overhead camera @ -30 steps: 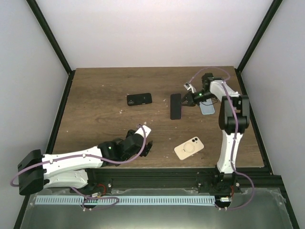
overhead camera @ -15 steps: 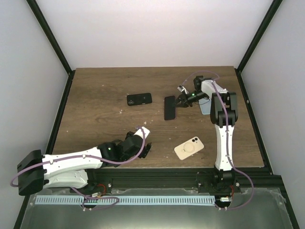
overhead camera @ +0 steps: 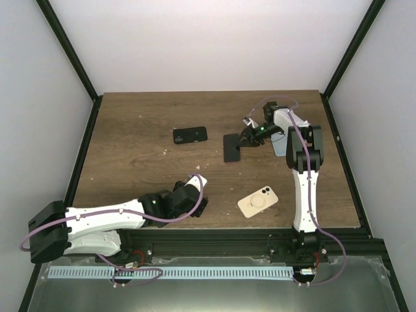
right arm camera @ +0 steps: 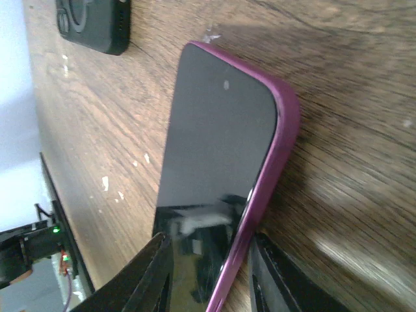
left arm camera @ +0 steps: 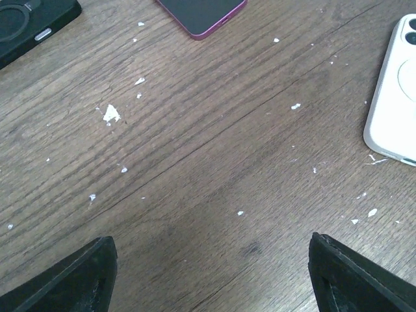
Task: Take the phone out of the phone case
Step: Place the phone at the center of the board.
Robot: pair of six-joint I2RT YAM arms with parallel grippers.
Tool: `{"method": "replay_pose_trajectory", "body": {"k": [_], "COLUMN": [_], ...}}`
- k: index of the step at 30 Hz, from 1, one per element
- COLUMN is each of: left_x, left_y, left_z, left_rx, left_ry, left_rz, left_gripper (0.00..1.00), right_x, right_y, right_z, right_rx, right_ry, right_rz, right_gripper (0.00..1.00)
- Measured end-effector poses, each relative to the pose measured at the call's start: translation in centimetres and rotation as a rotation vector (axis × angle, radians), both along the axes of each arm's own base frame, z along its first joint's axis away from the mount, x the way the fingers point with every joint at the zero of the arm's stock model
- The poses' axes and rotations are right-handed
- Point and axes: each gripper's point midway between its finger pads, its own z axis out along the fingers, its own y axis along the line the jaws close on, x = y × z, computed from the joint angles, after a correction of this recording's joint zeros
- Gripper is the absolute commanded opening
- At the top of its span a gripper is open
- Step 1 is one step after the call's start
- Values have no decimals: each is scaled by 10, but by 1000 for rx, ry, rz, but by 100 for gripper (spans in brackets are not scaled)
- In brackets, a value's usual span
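Phone (overhead camera: 231,147) in purple case (right arm camera: 289,123) — right fingers (right arm camera: 153,273) sitting at its long side
It is lying screen-up on the middle of the tabletop (overhead camera: 130,162), long axis running past the right fingers, which are straddling its right long edge — slightly apart, whether pinching it I cannot tell. The left fingers (left arm camera: 78,279) are hanging wide apart by the front edge, well apart from it.

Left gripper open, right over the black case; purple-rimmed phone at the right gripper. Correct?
Not quite. The left gripper is open, but it is over bare table, not the black case, which lies off in the top left corner of the left wrist view. The purple-rimmed phone is at the right gripper, as you said.
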Motion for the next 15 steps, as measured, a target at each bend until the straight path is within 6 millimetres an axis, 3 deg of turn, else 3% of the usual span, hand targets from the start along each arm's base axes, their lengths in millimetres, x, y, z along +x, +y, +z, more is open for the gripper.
{"method": "replay_pose_trajectory", "body": {"k": [4,7,12,15], "left_x": [0,0,-5,-11], "left_y": [-3,-10,-36,-58], "left_z": [2,4,7,6], "left_rx": [-3,-3,-5,4], "left_ry": [2,9,54,96], "left_rz": [-5,-29,-117,-199], "left_gripper": [92,93,100,100], "right_x": [-1,-7,-28,-50], "right_y": [-8,-18,-33,-45], "right_z": [0,14,78,123], "right_rx": [-73,-118,-133,-145], "right_ry": [-25,-62,-230,-384], "right_rz": [-15,-29,-58,-93], "right_gripper": [37,37,39,46]}}
